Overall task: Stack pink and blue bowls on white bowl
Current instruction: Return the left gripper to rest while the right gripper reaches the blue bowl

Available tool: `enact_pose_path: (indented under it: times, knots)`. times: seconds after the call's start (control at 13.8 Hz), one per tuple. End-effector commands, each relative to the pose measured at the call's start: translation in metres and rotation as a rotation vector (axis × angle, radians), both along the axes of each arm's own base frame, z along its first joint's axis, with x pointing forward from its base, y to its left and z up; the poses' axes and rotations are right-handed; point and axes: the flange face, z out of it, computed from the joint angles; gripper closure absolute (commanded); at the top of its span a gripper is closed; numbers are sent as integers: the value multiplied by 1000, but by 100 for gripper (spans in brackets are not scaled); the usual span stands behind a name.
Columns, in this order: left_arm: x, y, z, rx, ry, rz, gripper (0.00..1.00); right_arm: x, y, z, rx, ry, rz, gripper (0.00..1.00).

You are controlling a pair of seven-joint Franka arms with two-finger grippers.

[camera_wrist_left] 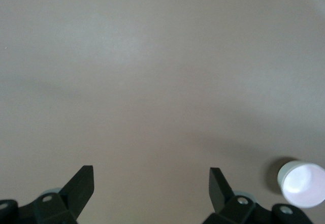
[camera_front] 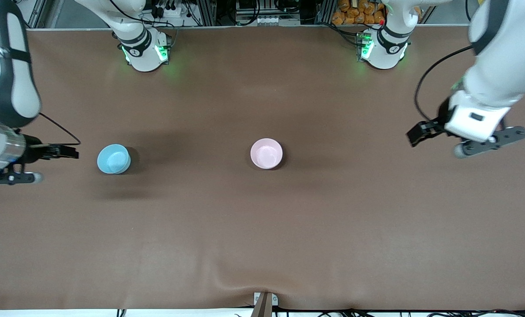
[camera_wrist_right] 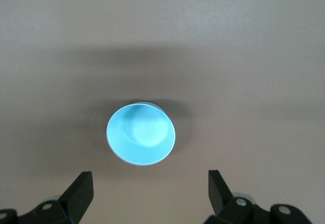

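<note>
The light blue bowl [camera_front: 113, 159] stands upright toward the right arm's end of the table. It also shows in the right wrist view [camera_wrist_right: 141, 133]. My right gripper [camera_front: 67, 152] [camera_wrist_right: 151, 186] is open and empty, beside the blue bowl and apart from it. The pale pink bowl [camera_front: 266, 153] stands upright at the table's middle. My left gripper [camera_front: 416, 133] [camera_wrist_left: 151, 183] is open and empty, up over bare table at the left arm's end. The pale pink bowl also shows in the left wrist view, beside that gripper. In the front view nothing hides it.
The brown table cover [camera_front: 262, 229] is bare around the bowls. The two arm bases [camera_front: 146, 53] [camera_front: 383, 50] stand along the table edge farthest from the front camera. A small metal bracket [camera_front: 264, 301] sits at the nearest edge.
</note>
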Motion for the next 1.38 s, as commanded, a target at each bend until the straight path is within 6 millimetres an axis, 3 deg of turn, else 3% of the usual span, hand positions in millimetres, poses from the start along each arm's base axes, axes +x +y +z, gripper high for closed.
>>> enact_pose_path:
  times: [0.0,0.14,0.29,0.36,0.58,0.72,0.87,0.94,1.09,1.3]
  knots:
    - [-9,34,15,-51,16,-48,0,-31,-7,-42,10,-30,4,0]
    - [-19,50,25,-52,6,-90,0,-45,-10,-73,10,-55,24,0]
    - [-23,52,24,-52,12,-90,0,-56,-13,-103,6,-82,17,1]
    - [-24,55,25,-54,10,-96,0,-60,-12,-113,11,-83,41,7]
    - [-35,60,27,-56,13,-113,0,-59,-16,-130,16,-94,81,22]
    - [-36,80,27,-56,14,-96,0,-62,-28,-143,22,-98,93,27]
    - [-36,83,27,-56,15,-103,0,-67,-35,-154,23,-100,90,31]
    - [-36,83,26,-56,17,-103,0,-70,-33,-161,19,-116,96,36]
    - [-35,82,26,-56,15,-105,0,-77,-31,-171,16,-133,105,57]
    - [-34,81,26,-55,12,-113,0,-79,-29,-173,18,-127,108,83]
